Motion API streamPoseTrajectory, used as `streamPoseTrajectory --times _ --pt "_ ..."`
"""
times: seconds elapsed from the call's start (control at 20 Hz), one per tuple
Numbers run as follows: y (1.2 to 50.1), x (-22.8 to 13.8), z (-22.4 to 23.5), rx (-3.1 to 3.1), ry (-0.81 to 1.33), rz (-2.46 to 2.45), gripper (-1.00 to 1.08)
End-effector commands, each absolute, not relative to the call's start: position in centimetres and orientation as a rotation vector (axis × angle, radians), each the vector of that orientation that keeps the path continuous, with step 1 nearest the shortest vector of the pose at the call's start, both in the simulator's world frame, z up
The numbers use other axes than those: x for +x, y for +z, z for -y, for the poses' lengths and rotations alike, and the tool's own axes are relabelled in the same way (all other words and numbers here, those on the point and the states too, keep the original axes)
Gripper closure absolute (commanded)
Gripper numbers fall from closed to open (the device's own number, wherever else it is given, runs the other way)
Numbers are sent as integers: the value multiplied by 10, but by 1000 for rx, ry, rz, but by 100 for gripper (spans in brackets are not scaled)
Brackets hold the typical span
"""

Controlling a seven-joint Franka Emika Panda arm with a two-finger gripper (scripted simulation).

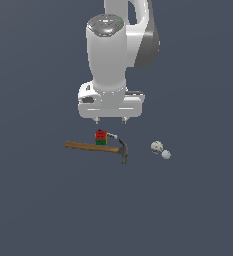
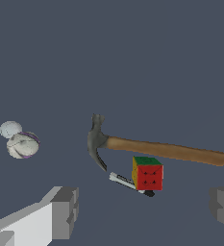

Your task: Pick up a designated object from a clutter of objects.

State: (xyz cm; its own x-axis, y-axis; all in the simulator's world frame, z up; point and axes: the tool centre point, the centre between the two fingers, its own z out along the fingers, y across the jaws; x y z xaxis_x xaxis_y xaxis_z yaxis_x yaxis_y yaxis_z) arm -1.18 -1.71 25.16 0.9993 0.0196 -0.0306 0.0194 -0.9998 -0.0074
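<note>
Exterior view first: we see our white two-fingered gripper [image 1: 110,120] hanging above the small red, green and yellow gridded cube [image 1: 101,137], jaws apart and clear of it. That cube sits just behind the wooden-handled claw hammer [image 1: 99,147], a thin black-and-white marker [image 1: 111,135] poking out at the exterior view's right. Two small whitish balls [image 1: 157,147] rest together farther right. Wrist view: we see the grey fingertips [image 2: 65,211] spread wide, the cube [image 2: 147,173] between them, touching the marker [image 2: 123,181], beside the hammer [image 2: 161,150]; the balls [image 2: 22,144] lie together.
</note>
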Motion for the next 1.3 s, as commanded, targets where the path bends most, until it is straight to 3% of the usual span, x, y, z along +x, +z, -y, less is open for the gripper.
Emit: streamPoseTrajectory --times 0.0,0.65,1.25 --pt "233 -15 24 -3133 44 25 -92" --pt "129 -55 62 -3134 14 -14 -92" --pt "86 -85 78 -3141 1 -34 -92"
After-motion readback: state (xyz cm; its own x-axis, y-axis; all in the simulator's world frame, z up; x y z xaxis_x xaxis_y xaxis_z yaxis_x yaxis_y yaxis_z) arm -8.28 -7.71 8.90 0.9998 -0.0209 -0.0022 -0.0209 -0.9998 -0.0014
